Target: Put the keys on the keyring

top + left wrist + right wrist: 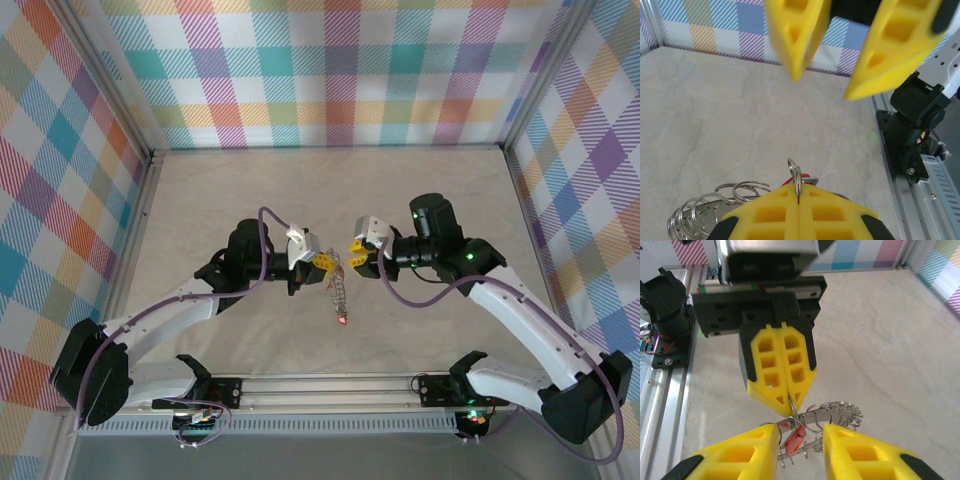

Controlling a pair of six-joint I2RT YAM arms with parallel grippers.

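Top external view: the two arms meet over the middle of the pale table, the left end effector and the right end effector facing each other tip to tip and just apart. From the left one's tips the keyring hangs toward 6 o'clock as a thin silvery chain of loops. A key with a red head is at its lower end; whether it touches the table I cannot tell.

In the left wrist view, the left end effector sits at 6 o'clock with its yellow fingers pressed together, pinching a thin wire loop of the keyring that stands up between them. More coiled loops spread toward 8 o'clock, well above the table, and a bit of red shows just behind the pinched loop. At 12 o'clock the right end effector hangs blurred, its two yellow fingers spread with a clear gap.

In the right wrist view, the right end effector is at 6 o'clock with its jaws apart. The red key lies in the gap between them, and I cannot tell whether either finger touches it. Above, toward 12 o'clock, the left end effector points down, closed on the wire loop, and the rest of the keyring fans out toward 3 o'clock.
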